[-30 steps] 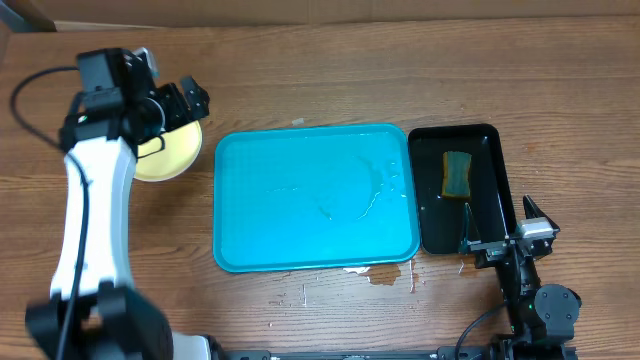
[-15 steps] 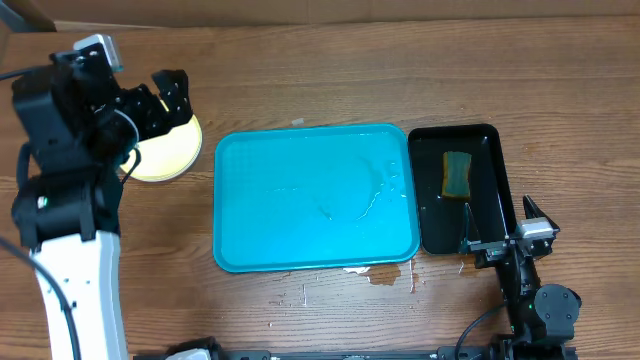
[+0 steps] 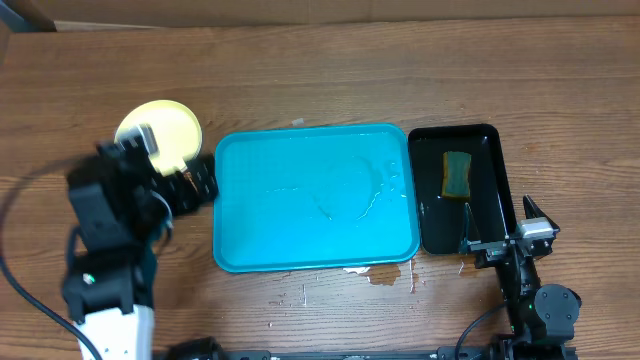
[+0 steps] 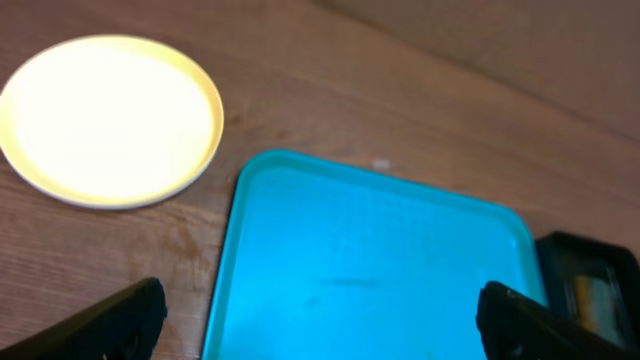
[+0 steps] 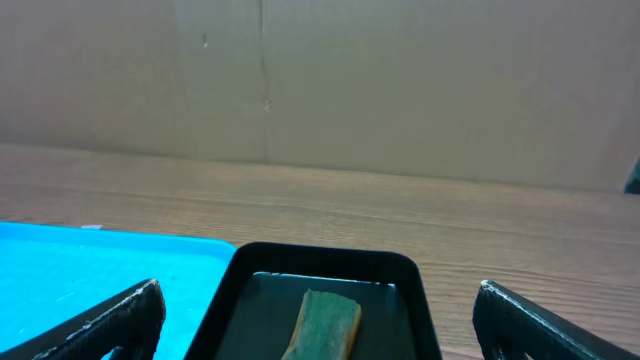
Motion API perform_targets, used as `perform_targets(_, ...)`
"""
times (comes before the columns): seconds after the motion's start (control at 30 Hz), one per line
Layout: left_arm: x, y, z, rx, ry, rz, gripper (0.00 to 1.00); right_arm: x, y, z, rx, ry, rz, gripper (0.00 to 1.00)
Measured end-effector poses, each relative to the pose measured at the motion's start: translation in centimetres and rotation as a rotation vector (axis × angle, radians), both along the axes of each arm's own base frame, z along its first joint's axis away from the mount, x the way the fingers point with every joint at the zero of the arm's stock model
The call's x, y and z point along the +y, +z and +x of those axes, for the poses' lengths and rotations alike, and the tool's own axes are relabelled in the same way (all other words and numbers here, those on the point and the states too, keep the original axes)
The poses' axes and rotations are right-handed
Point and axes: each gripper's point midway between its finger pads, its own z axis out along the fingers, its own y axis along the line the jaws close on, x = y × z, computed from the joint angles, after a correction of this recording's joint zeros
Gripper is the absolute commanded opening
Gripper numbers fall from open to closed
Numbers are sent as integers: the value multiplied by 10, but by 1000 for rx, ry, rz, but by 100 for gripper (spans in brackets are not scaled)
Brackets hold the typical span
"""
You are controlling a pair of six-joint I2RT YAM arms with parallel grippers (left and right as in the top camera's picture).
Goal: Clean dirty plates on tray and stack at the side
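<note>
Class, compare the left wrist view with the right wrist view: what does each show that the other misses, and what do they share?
Only the left wrist view shows the round pale yellow plate on the wooden table, and the open left gripper. Only the right wrist view shows the open right gripper and, plainly, the green rectangular sponge. Both show the turquoise rectangular plastic tray, the narrow black tray and the table.
</note>
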Motion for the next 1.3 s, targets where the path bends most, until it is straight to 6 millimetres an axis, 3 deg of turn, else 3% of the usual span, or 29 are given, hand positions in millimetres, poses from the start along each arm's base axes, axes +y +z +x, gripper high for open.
perform_targets(0.1, -2, -28, -11, -55, 3, 14, 100, 0, 0, 0, 0, 0, 0, 100)
perform_targets(0.17, -2, -35, -12, -149, 5, 32, 100, 0, 0, 0, 1, 0, 0, 100)
perform_targets(0.4, -2, -22, -18, -549, 17, 92, 100, 0, 0, 0, 0, 0, 0, 100)
perform_targets(0.57, -5, -26, -30, -666, 28, 113, 100, 0, 0, 0, 0, 0, 0, 100)
perform_targets(0.83, -1, -49, -34, -661, 87, 128, 100, 0, 0, 0, 0, 0, 0, 100)
perform_targets(1.2, 10, -98, -44, -473, 144, 148, 100, 0, 0, 0, 0, 0, 0, 100)
perform_targets(1.3, 11, -95, -45, -493, 140, 180, 100, 0, 0, 0, 0, 0, 0, 100)
